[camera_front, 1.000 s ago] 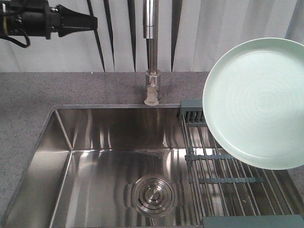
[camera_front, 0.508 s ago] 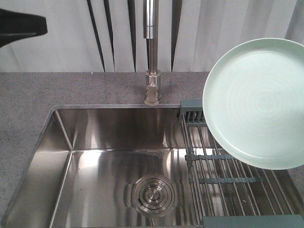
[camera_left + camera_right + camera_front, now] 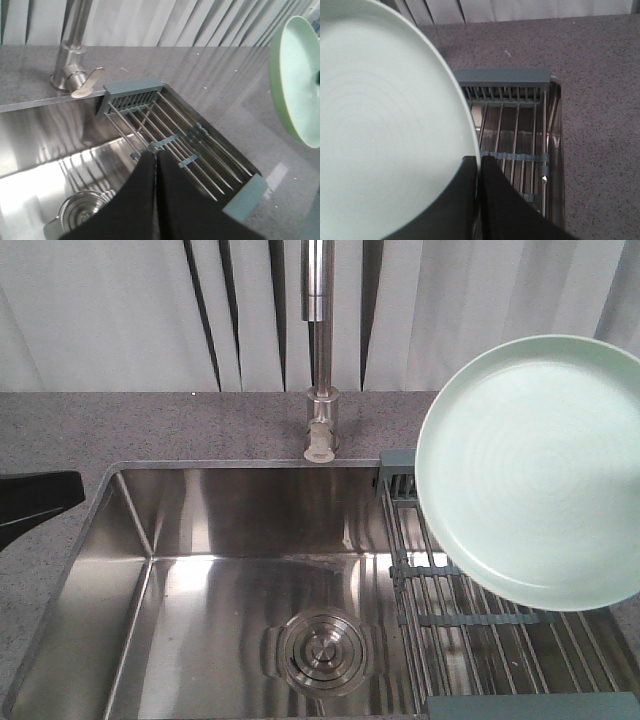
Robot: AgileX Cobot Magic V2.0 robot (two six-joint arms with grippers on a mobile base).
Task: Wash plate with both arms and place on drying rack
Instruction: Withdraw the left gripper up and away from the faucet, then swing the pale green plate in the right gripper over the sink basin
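Note:
The pale mint-green plate (image 3: 535, 470) hangs tilted, face toward the front camera, above the drying rack (image 3: 470, 620) at the sink's right end. My right gripper (image 3: 478, 161) is shut on the plate (image 3: 380, 125), pinching its rim, with the steel rods of the rack (image 3: 515, 130) below. That gripper is outside the front view, past its right edge. My left gripper (image 3: 155, 154) is shut with nothing in it, over the sink and pointing toward the rack (image 3: 165, 125). Its black tip (image 3: 78, 490) enters at the left edge of the front view. The plate (image 3: 295, 75) shows edge-on at far right.
A steel sink basin (image 3: 200, 520) with a round drain (image 3: 322, 650) sits in a grey speckled counter (image 3: 150, 425). A tall steel tap (image 3: 320, 340) rises behind the basin's middle, its lever (image 3: 87, 85) toward the rack. A curtain hangs behind.
My left gripper has dropped from the upper left down to the sink's left rim. The plate has shifted slightly left and lower.

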